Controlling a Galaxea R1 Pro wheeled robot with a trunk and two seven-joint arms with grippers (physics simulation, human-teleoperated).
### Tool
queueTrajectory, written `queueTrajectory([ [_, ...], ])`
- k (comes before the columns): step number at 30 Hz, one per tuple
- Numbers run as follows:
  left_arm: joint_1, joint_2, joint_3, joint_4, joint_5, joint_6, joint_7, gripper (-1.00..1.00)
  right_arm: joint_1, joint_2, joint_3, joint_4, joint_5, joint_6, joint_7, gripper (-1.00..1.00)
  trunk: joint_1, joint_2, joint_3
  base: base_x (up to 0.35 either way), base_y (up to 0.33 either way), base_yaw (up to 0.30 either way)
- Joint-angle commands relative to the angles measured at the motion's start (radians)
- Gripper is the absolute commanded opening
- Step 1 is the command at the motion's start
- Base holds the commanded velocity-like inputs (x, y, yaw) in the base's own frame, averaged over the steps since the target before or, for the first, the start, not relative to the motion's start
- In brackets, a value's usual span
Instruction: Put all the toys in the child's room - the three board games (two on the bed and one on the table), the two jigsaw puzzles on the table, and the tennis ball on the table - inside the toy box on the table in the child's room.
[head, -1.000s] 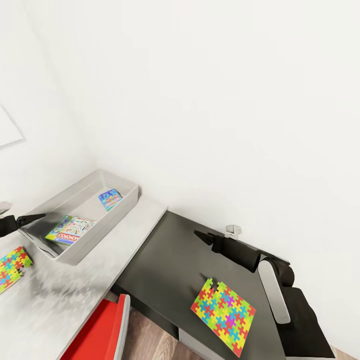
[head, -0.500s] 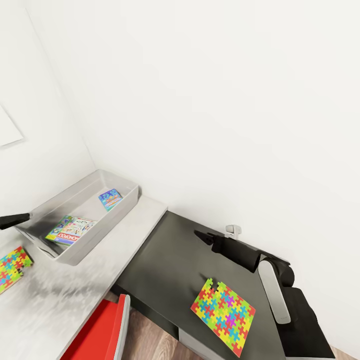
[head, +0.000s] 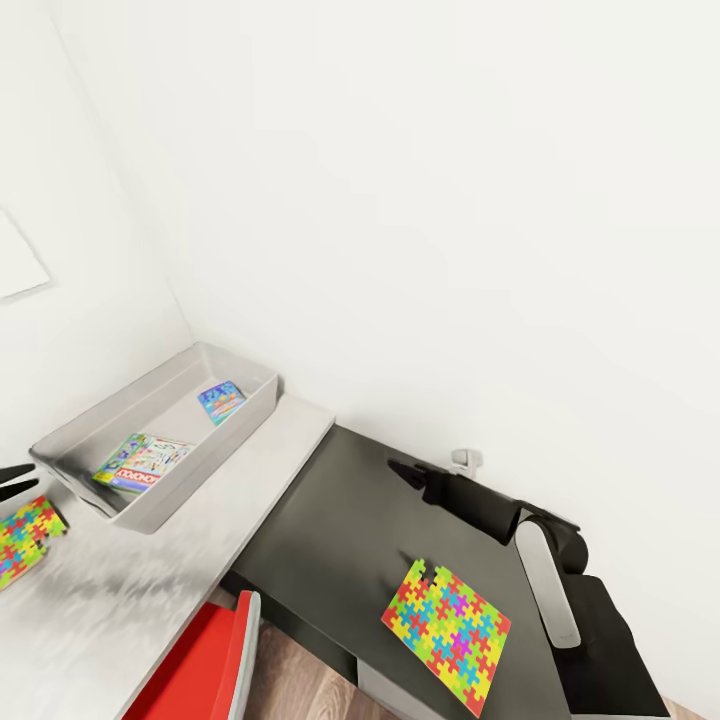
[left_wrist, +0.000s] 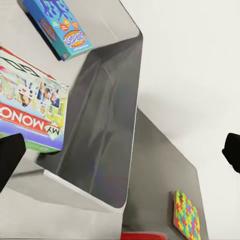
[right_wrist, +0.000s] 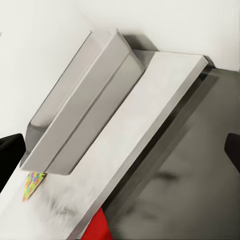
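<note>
With both end effectors open and empty (fingers spread), slide the left end effector (head: 15, 475) flat under the multicoloured interlocking-piece jigsaw puzzle (head: 22, 538) just beside the shallow light grey toy box (head: 250, 415) on the glossy tabletop (head: 190, 560).

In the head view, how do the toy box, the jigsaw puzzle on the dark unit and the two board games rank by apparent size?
1. toy box
2. jigsaw puzzle, though it is nearer the camera
3. Monopoly board game
4. blue board game
</note>
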Motion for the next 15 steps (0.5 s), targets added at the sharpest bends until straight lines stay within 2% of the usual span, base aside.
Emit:
queueTrajectory([
  [1, -0.001, 0.0, 0.001, 0.004, -0.001, 0.009, -0.004, 1.0, -0.001, 0.001, -0.002, 0.0, -0.002, 0.0, 0.003, 1.0, 0.0, -0.001, -0.001, 0.0, 0.0, 0.0],
  [5, -0.001, 0.002, 0.001, 0.014, -0.001, 0.006, -0.004, 1.0, -0.001, 0.002, 0.0, 0.0, -0.002, -0.027, 0.003, 1.0, 0.0, -0.001, -0.001, 0.0, 0.0, 0.0],
  [15, -0.001, 0.001, 0.001, 0.015, 0.0, 0.006, -0.004, 1.0, -0.001, 0.003, 0.002, 0.0, -0.002, -0.036, 0.003, 1.0, 0.0, -0.001, -0.001, 0.0, 0.0, 0.0],
])
